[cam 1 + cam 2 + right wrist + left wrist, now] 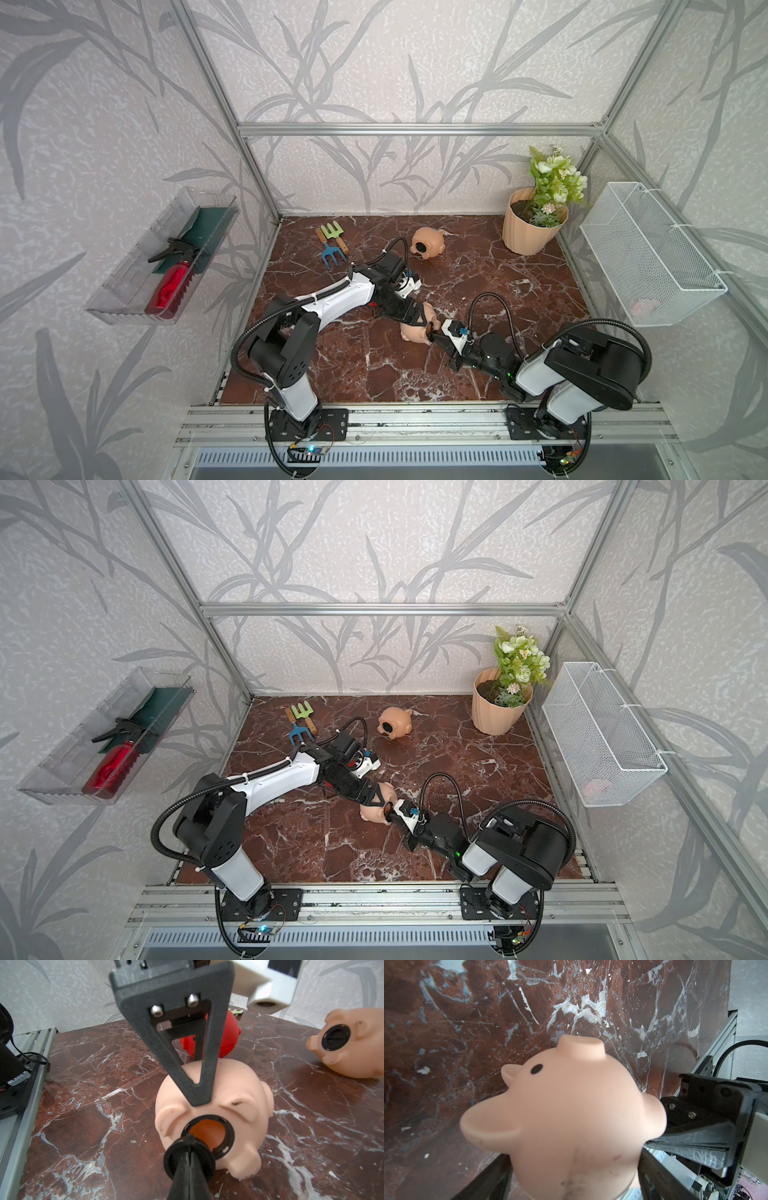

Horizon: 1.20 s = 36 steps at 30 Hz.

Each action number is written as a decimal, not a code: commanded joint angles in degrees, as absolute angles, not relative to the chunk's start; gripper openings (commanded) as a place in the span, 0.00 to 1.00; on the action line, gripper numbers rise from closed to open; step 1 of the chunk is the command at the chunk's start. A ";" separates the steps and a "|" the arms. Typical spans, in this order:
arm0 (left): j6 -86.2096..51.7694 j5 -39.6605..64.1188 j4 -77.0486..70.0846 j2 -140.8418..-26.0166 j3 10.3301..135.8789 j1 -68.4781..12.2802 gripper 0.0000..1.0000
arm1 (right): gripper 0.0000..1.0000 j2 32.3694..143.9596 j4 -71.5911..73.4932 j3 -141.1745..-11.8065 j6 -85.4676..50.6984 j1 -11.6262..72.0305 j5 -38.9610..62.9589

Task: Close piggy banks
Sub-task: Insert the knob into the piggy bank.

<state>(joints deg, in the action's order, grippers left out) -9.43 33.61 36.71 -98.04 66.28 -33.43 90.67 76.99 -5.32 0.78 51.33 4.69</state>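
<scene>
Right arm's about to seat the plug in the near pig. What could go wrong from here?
1. The plug sits off-centre over the rim of the belly hole in the right wrist view; pushed so, it may cock or twist out of the right gripper.
2. The near piggy bank lies on its side on the smooth marble tabletop, steadied only by the left fingers on its round body; the push could slide it into the red piggy bank beyond.

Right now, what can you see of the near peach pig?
The near pig is smooth peach plastic, smudged, lying on its side on the table. Its black-ringed belly hole is open, orange inside, facing the right gripper, which holds a black plug at its rim. The left gripper straddles its body.
</scene>
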 commanded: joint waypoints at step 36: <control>-7.30 33.39 41.79 -101.57 66.69 -33.43 0.84 | 0.00 92.62 80.51 -6.79 3.55 49.41 3.02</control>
